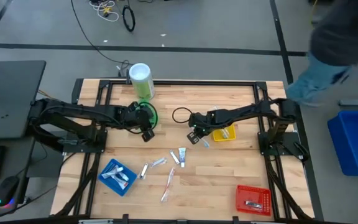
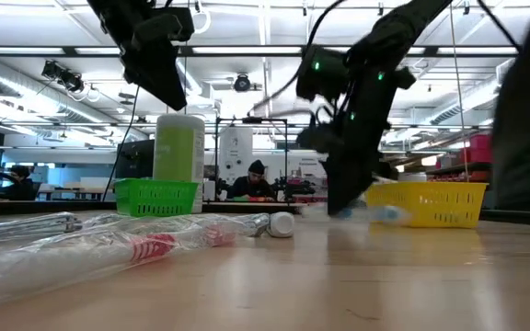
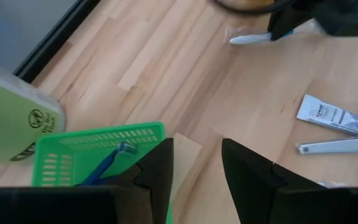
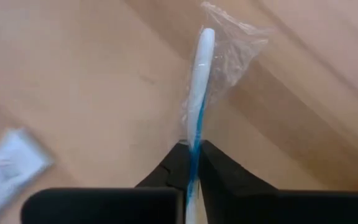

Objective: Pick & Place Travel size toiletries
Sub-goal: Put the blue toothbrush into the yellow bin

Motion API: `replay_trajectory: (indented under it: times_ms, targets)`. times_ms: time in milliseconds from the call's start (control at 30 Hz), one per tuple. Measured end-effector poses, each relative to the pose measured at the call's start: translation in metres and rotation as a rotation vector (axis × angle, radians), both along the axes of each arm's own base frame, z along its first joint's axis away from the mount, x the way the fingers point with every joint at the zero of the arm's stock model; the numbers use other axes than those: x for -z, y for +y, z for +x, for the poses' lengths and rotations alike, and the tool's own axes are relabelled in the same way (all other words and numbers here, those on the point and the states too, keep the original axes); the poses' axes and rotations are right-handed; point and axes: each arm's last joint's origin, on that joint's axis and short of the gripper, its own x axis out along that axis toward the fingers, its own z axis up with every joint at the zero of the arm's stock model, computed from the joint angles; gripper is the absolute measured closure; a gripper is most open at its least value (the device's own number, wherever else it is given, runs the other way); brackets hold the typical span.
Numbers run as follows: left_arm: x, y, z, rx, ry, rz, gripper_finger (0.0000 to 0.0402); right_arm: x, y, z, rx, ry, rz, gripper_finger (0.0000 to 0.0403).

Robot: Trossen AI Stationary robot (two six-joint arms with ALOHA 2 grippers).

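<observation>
While the wooden table (image 1: 229, 180) is carrying everything, the two dark arms are reaching inward from its sides. The left gripper (image 1: 146, 132) is hanging above the near edge of the green tray (image 1: 149, 113), its fingers (image 3: 157, 174) standing apart with nothing between them. A tall green canister (image 1: 142, 81) with a white lid is standing just behind that tray, and a blue razor (image 3: 107, 165) is lying inside the tray. The right gripper (image 1: 194, 135) is sitting low over the table just beside the yellow tray (image 1: 224, 134), on its left side in the high view. Its fingers (image 4: 216, 171) are pinching together on a white and blue toothbrush (image 4: 197, 99) in a clear wrapper, which is pointing away from the gripper along the wood. A blue tray (image 1: 118, 176) and a red tray (image 1: 252, 199) are resting near the front edge, each with small items inside. Between them, a small tube, nail clippers and a wrapped pink toothbrush (image 1: 168, 185) are lying loose on the wood.
</observation>
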Motion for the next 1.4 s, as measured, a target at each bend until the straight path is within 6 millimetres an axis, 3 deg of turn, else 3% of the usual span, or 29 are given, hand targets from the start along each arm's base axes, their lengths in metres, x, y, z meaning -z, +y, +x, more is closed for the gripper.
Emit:
replay_trajectory:
  times_ms: [233, 433, 567, 733, 1000, 1233, 1400]
  targets:
    - [0.033, -0.01, 0.002, 0.067, -0.072, -0.014, 0.0259, -0.062, 0.008, -0.015, -0.086, -0.181, -0.055, 0.0379]
    - [0.058, -0.022, 0.006, 0.155, -0.297, -0.124, 0.0259, -0.116, 0.015, -0.064, -0.025, -0.147, -0.287, 0.0379]
    - [0.066, -0.029, 0.005, 0.199, -0.462, -0.175, 0.0259, -0.131, 0.017, -0.093, 0.068, -0.076, -0.414, 0.0378]
    - [0.071, -0.04, 0.0, 0.234, -0.578, -0.191, 0.0259, -0.112, 0.019, -0.102, 0.113, -0.05, -0.433, 0.0378]
    - [0.068, -0.055, -0.002, 0.26, -0.603, -0.099, 0.0267, -0.065, 0.013, -0.099, 0.142, -0.185, -0.539, 0.0377]
    - [0.069, -0.06, -0.004, 0.263, -0.589, -0.091, 0.0276, -0.029, 0.014, -0.113, 0.072, -0.146, -0.481, 0.0377]
    - [0.069, -0.064, -0.005, 0.282, -0.585, -0.093, 0.0273, -0.02, 0.015, -0.119, 0.052, -0.124, -0.449, 0.0363]
